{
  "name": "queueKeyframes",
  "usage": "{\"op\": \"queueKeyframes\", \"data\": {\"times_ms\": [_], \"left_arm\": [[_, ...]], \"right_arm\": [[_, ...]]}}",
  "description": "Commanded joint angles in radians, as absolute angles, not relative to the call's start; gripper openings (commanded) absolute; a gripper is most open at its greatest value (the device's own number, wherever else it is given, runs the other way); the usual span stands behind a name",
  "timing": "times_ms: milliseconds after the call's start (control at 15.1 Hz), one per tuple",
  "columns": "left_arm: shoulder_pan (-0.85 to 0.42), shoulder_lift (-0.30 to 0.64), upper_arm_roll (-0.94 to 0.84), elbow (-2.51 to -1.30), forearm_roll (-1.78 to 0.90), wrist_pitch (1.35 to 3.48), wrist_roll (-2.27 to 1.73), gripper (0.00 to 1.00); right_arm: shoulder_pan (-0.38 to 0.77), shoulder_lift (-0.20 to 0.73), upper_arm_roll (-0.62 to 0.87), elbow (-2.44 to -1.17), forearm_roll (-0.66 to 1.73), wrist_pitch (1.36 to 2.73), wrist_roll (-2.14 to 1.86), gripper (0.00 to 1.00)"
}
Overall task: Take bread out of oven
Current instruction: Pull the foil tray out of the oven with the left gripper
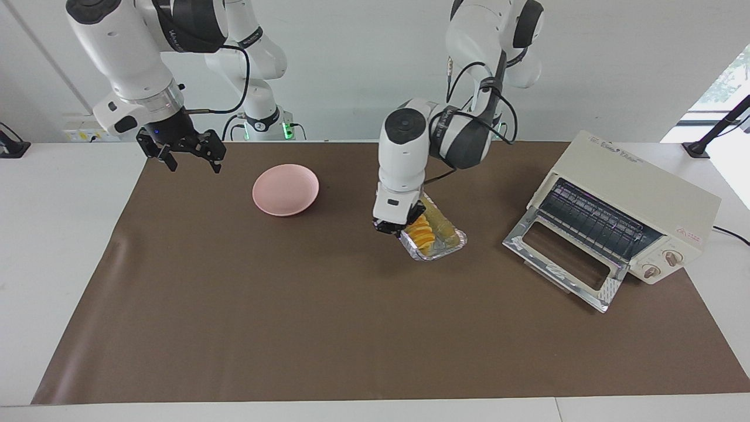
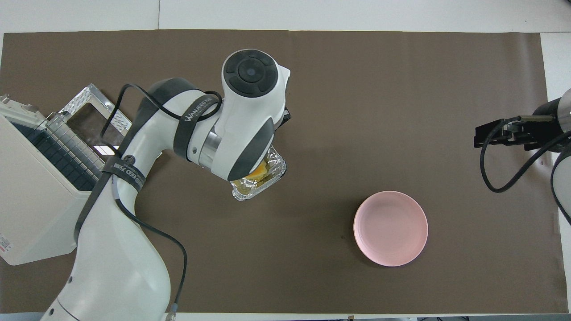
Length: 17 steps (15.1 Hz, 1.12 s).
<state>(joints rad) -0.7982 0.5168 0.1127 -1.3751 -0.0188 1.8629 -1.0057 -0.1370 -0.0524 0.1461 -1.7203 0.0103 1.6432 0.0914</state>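
The bread [image 1: 423,230] lies in a silver foil tray [image 1: 448,241] held above the mat, mid-table, outside the oven [image 1: 636,196]. The oven stands at the left arm's end with its glass door [image 1: 562,261] dropped open and its rack bare. My left gripper [image 1: 400,221] is shut on the tray's end that lies toward the right arm, holding the tray up. In the overhead view the left wrist covers it; only a bit of bread [image 2: 261,170] and tray [image 2: 267,182] shows. My right gripper [image 1: 190,157] waits open in the air over the mat's edge at the right arm's end.
A pink plate [image 1: 286,189] sits empty on the brown mat [image 1: 293,305], between the tray and the right arm's end, and shows in the overhead view [image 2: 391,228]. The oven's open door juts onto the mat.
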Motion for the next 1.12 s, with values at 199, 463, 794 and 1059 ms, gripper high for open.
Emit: {"op": "queueKeyframes", "data": {"times_ms": [199, 463, 794, 1059], "left_arm": [[-0.839, 0.568, 0.135, -1.312, -0.008, 1.858, -1.011, 0.00], [-0.844, 0.578, 0.132, -1.292, -0.011, 1.873, -0.950, 0.00], [-0.888, 0.568, 0.129, -1.341, -0.006, 1.917, -0.835, 0.00], [-0.893, 0.557, 0.124, -1.385, -0.014, 1.963, -0.753, 0.00]], "right_arm": [[-0.147, -0.049, 0.152, -1.713, 0.021, 1.629, 0.077, 1.00], [-0.144, -0.052, 0.153, -1.718, 0.021, 1.632, 0.072, 1.00], [-0.143, -0.066, 0.153, -1.793, 0.023, 1.779, 0.083, 1.00], [-0.143, -0.043, 0.152, -1.801, 0.023, 1.792, 0.118, 1.00]]}}
